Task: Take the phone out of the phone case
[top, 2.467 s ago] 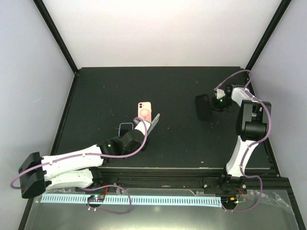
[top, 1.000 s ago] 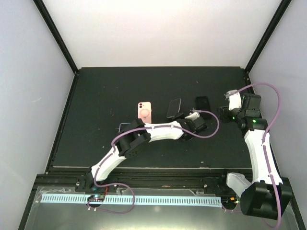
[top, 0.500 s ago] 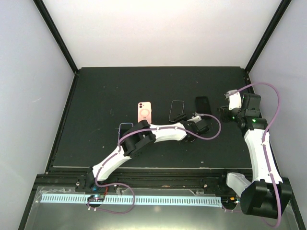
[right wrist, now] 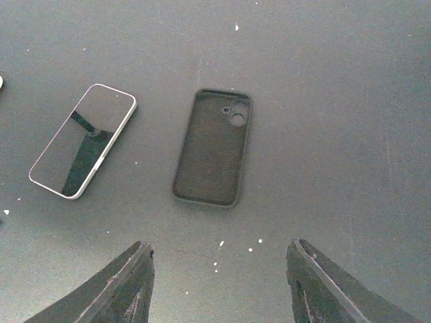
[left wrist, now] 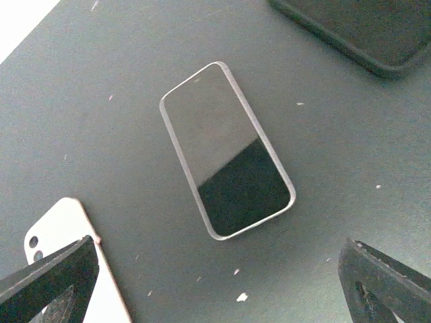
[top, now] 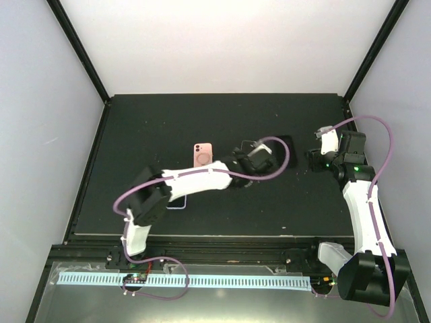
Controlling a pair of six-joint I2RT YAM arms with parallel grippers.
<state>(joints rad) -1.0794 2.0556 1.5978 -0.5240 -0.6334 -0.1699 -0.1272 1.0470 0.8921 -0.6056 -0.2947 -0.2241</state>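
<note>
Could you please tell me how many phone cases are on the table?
2: the pink phone case left of the bare phone, the empty black case right of it.

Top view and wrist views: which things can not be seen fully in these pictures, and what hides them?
Phone: top view, mostly covered by the left gripper.
Pink case: left wrist view, cut off by the bottom edge and that gripper; whether a phone is inside cannot be told.
Black case: left wrist view, cut off by the top edge.
Pale outline under the left arm: top view, half hidden, too small to name.
</note>
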